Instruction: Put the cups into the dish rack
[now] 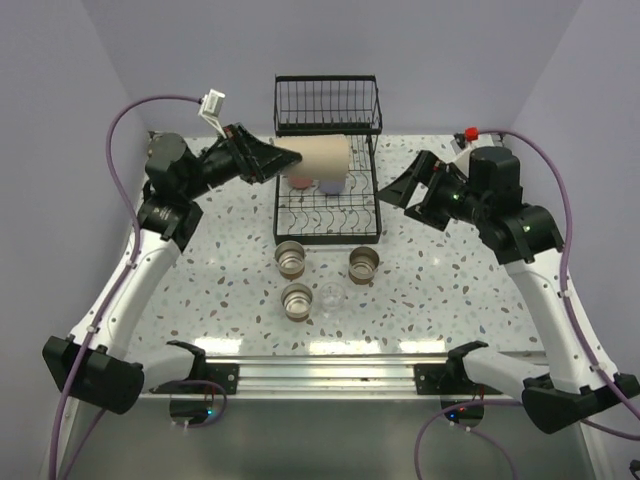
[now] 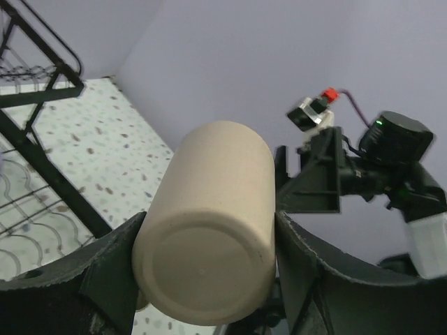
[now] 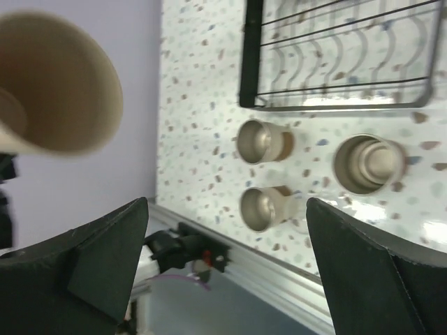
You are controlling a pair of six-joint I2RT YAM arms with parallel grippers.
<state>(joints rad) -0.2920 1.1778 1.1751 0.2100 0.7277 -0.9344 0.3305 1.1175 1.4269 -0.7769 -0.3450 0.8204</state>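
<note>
My left gripper is shut on a beige cup, held on its side above the black wire dish rack, base toward the wrist. Its open mouth faces my right gripper, which hangs open and empty just right of the rack. A coral-pink cup and a lavender cup sit in the rack tray below the beige one. Three brown cups and a clear cup stand on the table before the rack.
The rack's upright basket rises at its far end against the back wall. Purple walls close in the left, right and back. A metal rail runs along the near table edge between the arm bases.
</note>
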